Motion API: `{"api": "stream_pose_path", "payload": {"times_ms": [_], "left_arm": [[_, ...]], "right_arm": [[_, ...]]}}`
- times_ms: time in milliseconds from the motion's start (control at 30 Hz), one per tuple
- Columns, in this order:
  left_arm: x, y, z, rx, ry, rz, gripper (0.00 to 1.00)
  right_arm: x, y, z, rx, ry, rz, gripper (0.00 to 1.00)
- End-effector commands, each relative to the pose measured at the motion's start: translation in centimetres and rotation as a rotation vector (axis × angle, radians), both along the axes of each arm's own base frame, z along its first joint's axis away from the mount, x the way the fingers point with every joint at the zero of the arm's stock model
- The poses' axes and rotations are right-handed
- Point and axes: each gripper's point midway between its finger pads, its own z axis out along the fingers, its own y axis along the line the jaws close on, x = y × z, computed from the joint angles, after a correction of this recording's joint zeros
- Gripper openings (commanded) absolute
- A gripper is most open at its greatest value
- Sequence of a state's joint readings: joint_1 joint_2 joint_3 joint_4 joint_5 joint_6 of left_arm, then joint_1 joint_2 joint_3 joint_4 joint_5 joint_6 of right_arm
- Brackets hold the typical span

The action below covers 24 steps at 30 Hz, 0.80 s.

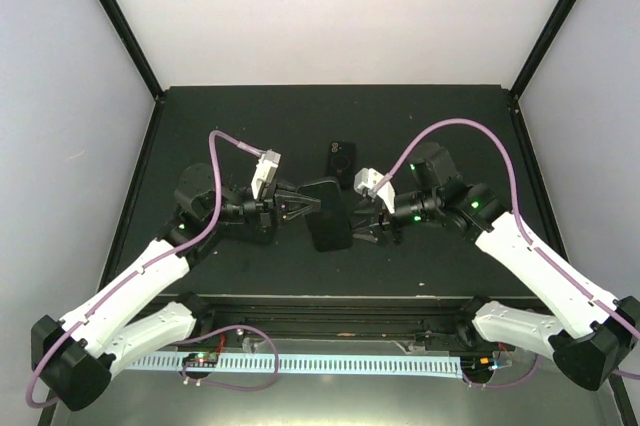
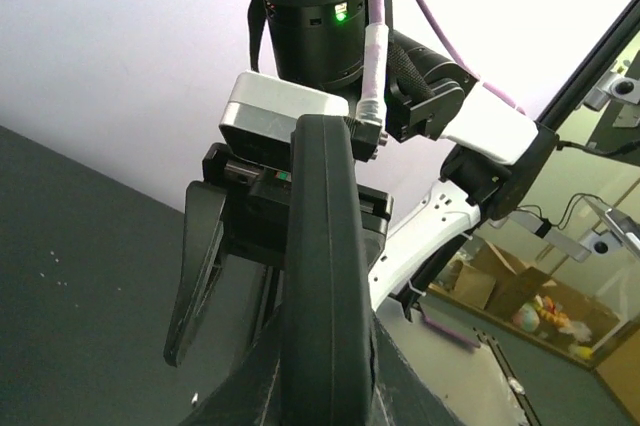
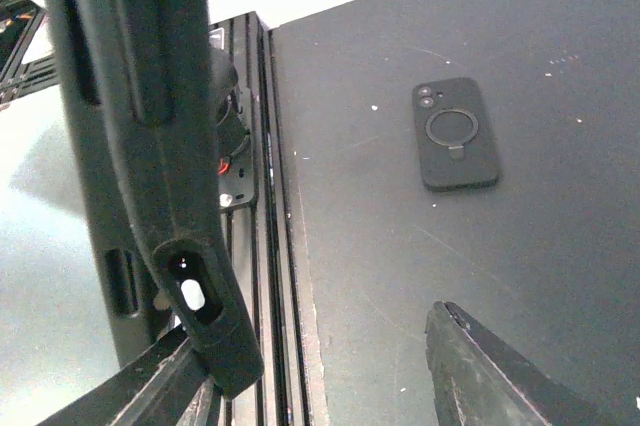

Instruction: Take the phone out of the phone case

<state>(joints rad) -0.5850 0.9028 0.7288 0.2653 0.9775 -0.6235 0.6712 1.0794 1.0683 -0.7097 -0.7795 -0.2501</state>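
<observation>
Left gripper (image 1: 303,204) is pinched narrow on the phone case (image 1: 326,214), which looks lifted off the desk (image 1: 240,116) over its middle, a little toward the near edge. Just beyond it toward the far edge a ringed case (image 1: 341,159) lies flat, touching neither arm. Right gripper (image 1: 369,218) stands wide and holds nothing, with one finger just beside the slab and the other well apart.

My worry is that only one gripper has it. If the right finger pushes on the rim while the left pinch sits near one side, the slab could twist or slip free and drop, and a pinch across both faces may also trap the phone inside.

The long axis runs roughly from far edge to near edge, slightly skewed. The left wrist camera sees it edge-on. I cannot tell which end is the lens end
</observation>
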Motion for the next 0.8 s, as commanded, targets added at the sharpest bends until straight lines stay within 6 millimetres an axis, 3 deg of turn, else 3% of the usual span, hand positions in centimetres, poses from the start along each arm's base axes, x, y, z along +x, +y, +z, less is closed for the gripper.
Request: {"api": "stream_pose_path", "payload": {"times_ms": [0, 233, 433, 767], "left_arm": [[-1.4, -0.8, -2.3, 0.005, 0.065, -0.086, 0.01], [-1.7, -1.1, -4.3, -0.013, 0.106, -0.092, 0.02], [-2.5, -1.8, -4.7, -0.020, 0.114, -0.116, 0.02], [-2.6, -3.8, -5.9, -0.014, 0.159, -0.146, 0.02]], "right_arm": [[2.4, 1.3, 6.4, 0.158, -0.126, -0.063, 0.55], [3.8, 1.3, 8.2, 0.178, -0.142, -0.113, 0.60], [5.4, 1.4, 7.8, 0.161, -0.167, -0.175, 0.63], [2.8, 2.9, 10.1, 0.283, -0.073, 0.007, 0.68]]}}
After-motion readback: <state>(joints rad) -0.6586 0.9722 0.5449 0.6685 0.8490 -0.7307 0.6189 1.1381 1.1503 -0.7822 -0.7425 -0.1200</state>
